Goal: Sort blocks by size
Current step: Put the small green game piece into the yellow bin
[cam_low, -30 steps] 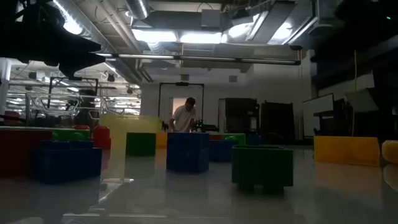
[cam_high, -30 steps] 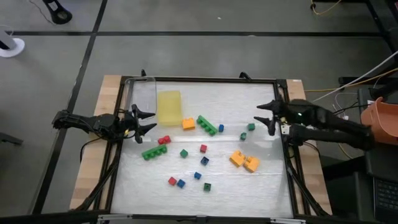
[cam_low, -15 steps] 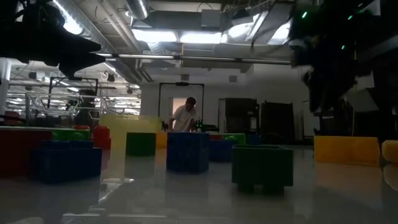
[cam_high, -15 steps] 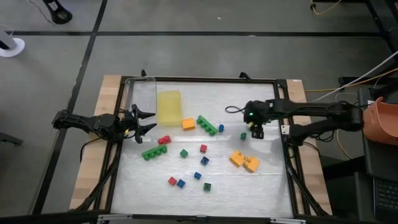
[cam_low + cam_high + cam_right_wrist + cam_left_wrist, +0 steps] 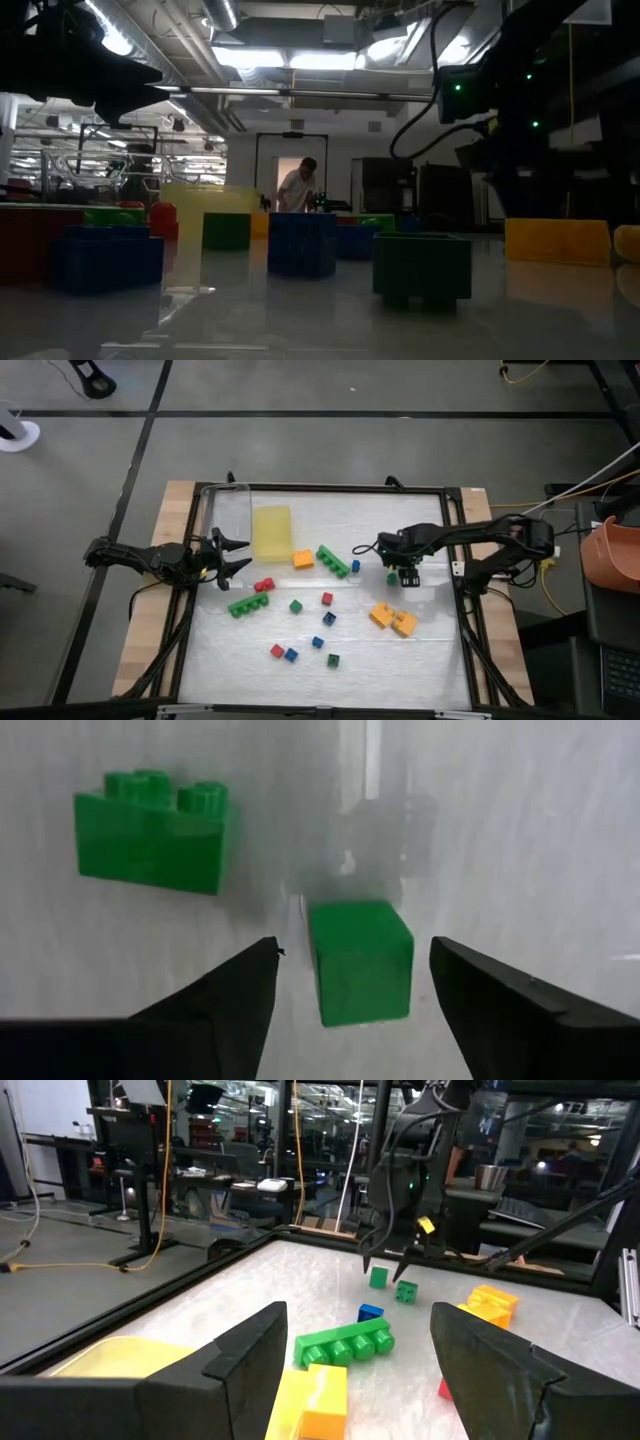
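1. Your white table (image 5: 420, 660) is carrying the scattered blocks (image 5: 300, 606), small cubes and longer bricks, mid-surface
2. Your right gripper (image 5: 408, 573) is hovering, jaws spread, over a plain green cube (image 5: 360, 958) beside a studded green brick (image 5: 152, 830)
3. Your left gripper (image 5: 232, 556) is waiting, jaws apart, at the table's left edge

High view looks straight down, tabletop (image 5: 330, 660) mid-frame. Low view sits at surface level, facing the room. Left wrist view looks across toward the right arm (image 5: 410, 1140); right wrist view hangs close over a green cube (image 5: 360, 958), shared with both.
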You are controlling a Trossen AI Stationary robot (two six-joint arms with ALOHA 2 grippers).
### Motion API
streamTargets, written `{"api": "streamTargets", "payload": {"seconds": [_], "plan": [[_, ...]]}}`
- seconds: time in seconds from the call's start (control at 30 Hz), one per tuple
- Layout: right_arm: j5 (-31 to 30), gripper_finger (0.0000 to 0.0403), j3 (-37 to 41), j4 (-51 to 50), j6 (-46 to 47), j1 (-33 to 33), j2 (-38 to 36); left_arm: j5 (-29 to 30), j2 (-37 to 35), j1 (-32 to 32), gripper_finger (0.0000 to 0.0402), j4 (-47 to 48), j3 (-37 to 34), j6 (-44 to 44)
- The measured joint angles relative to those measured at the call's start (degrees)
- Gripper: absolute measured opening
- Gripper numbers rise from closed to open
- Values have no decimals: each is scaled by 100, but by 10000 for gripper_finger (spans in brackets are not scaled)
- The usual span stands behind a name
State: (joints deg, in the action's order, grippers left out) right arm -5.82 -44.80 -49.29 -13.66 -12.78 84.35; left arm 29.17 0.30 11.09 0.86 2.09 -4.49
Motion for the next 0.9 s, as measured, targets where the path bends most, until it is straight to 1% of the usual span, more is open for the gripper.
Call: {"api": "streamTargets", "payload": {"seconds": [0.07,0.13,0.37,0.53,0.73,0.8,0.9], "plan": [[-1,248,-2,16,-14,-2,59,-2,0,0,235,0,0,0],[-12,227,-2,12,-16,-2,130,-1,0,0,235,0,0,-2],[-16,131,-13,19,-18,0,291,0,2,0,235,2,2,-2],[40,128,-140,129,-18,-2,304,0,1,0,235,2,4,-9],[41,129,-865,206,-286,0,302,-2,0,0,235,2,4,-287],[109,136,-1132,502,-449,0,302,0,0,0,235,0,4,-319],[541,141,-1424,1386,-607,0,302,0,2,0,235,-6,4,-306]]}}
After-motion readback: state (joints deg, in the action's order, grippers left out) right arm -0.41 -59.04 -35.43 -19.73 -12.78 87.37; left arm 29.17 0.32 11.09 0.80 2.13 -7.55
